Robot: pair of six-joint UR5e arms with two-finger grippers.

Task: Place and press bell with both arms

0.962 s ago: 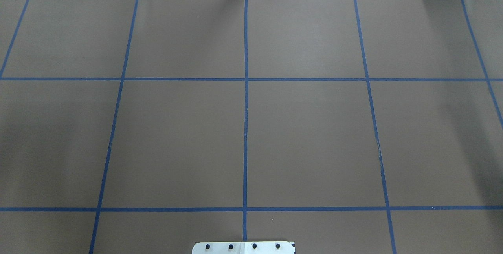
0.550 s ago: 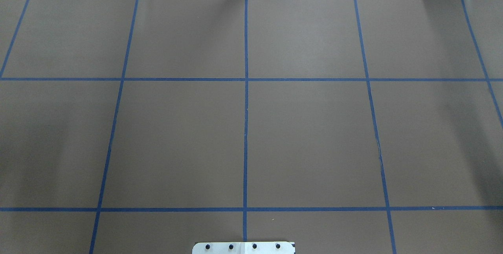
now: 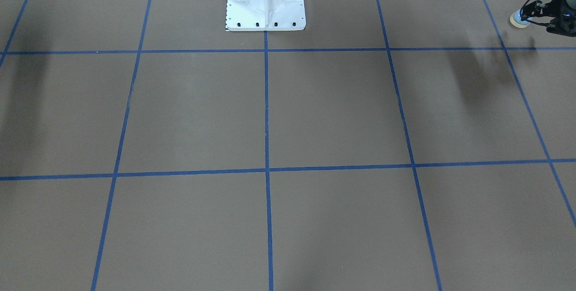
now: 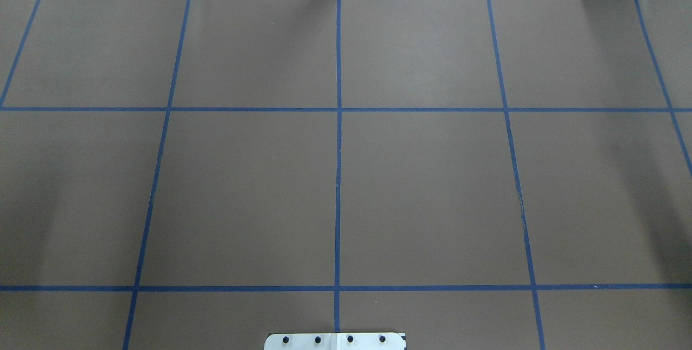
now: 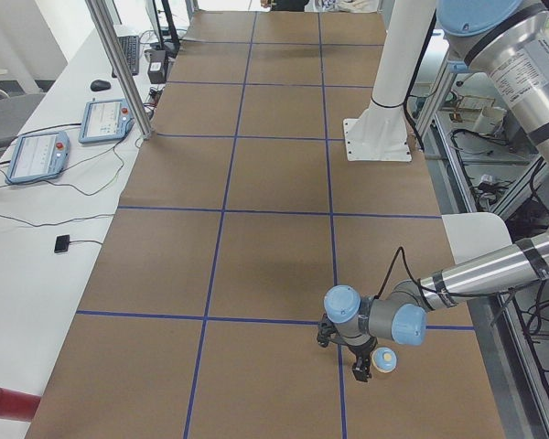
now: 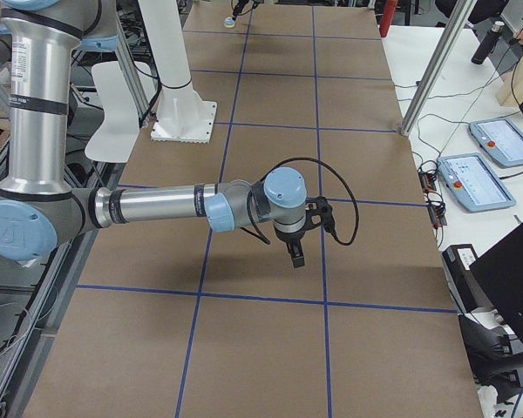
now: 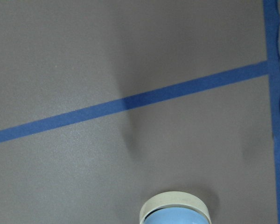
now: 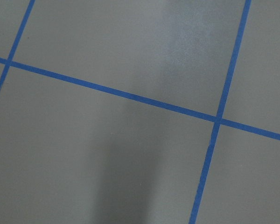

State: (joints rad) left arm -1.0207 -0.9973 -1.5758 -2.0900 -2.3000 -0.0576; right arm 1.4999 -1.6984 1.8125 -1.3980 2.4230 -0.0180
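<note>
At two o'clock in the front-facing view, just past a blue tape line, the bell is sitting at the tips of the left gripper. Its short round axis is standing close to upright. From the table's left end its cream button is facing up, and the cream base ring is facing the paper. The gripper's black tips are showing right at the dome, but I cannot tell whether they are pinching it or only flanking it. Nor can I tell whether the bell is resting on the paper. From the left wrist it is showing at six o'clock, cut by the frame's edge.

The right gripper is hanging fingers-down over the paper, well apart from the bell, and I cannot tell its spread either.

Brown paper is covering the table, and blue tape is dividing it into squares. The white pedestal is standing at twelve o'clock in the front-facing view. Two teach pendants are lying on a white bench alongside, with cables trailing.
</note>
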